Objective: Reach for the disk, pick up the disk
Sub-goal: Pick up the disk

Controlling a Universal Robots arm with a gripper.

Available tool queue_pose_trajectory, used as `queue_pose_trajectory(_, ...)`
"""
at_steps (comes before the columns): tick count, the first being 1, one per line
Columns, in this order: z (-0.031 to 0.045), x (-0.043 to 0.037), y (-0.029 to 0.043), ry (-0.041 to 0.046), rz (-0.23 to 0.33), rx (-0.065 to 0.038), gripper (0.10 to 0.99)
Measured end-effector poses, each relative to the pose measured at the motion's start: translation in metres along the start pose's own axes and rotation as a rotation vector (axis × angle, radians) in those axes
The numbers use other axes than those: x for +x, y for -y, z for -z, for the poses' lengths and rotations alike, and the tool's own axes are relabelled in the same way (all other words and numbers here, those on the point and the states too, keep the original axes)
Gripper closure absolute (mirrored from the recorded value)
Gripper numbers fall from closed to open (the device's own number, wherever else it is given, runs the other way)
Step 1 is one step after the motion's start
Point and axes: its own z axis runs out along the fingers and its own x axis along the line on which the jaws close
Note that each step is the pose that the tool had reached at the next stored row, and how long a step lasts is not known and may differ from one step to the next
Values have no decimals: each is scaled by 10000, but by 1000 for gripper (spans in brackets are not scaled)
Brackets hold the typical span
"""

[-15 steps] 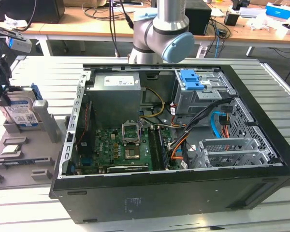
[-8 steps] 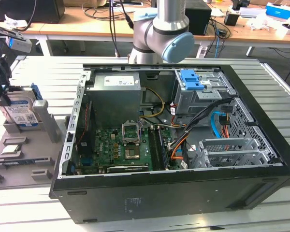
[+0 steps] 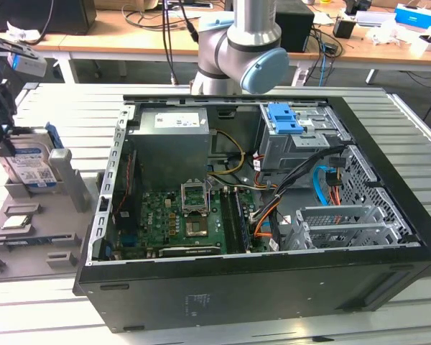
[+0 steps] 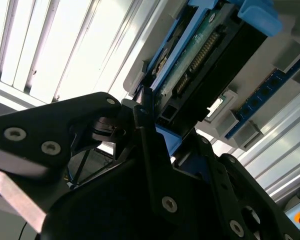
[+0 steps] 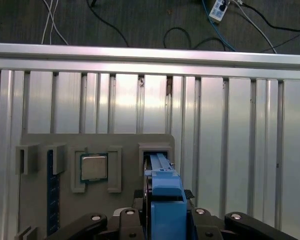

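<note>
The disk stands on edge in a slot of the grey holder at the exterior view's left, with its blue-and-white label facing the camera and a blue rail on its side. My gripper hangs over the disk's left end. In the second wrist view the black fingers press against both sides of the disk, whose circuit board faces the camera. In the first wrist view the blue rail of the disk sits between the finger links. The gripper is shut on the disk, which is still seated in its slot.
A small grey square chip lies in a recess of the holder beside the disk's slot, and a blue strip stands further along. The open computer case fills the table's middle, with a bare blue latch piece at its back. Ribbed metal table surface surrounds the holder.
</note>
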Motion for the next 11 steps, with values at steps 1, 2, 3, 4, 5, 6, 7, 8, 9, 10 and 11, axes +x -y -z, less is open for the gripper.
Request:
queue_pose_trajectory(1, 13, 0, 0, -1, 0, -1, 718)
queue_pose_trajectory(2, 33, 0, 2, 0, 0, -1, 718)
queue_pose_trajectory(3, 50, 0, 3, 0, 0, 0, 718)
queue_pose_trajectory(4, 64, -1, 3, 0, 0, -1, 718)
queue_pose_trajectory(5, 75, -1, 3, 0, 0, 0, 718)
queue_pose_trajectory(6, 95, -1, 3, 0, 0, 0, 718)
queue_pose_trajectory(7, 127, -2, 3, 0, 1, 0, 718)
queue_pose_trajectory(8, 168, -3, 3, 0, 0, 0, 718)
queue_pose_trajectory(9, 198, -3, 2, 0, 0, -1, 718)
queue_pose_trajectory(10, 212, -3, 2, 0, 0, 0, 718)
queue_pose_trajectory(11, 225, -3, 2, 0, 1, -1, 718)
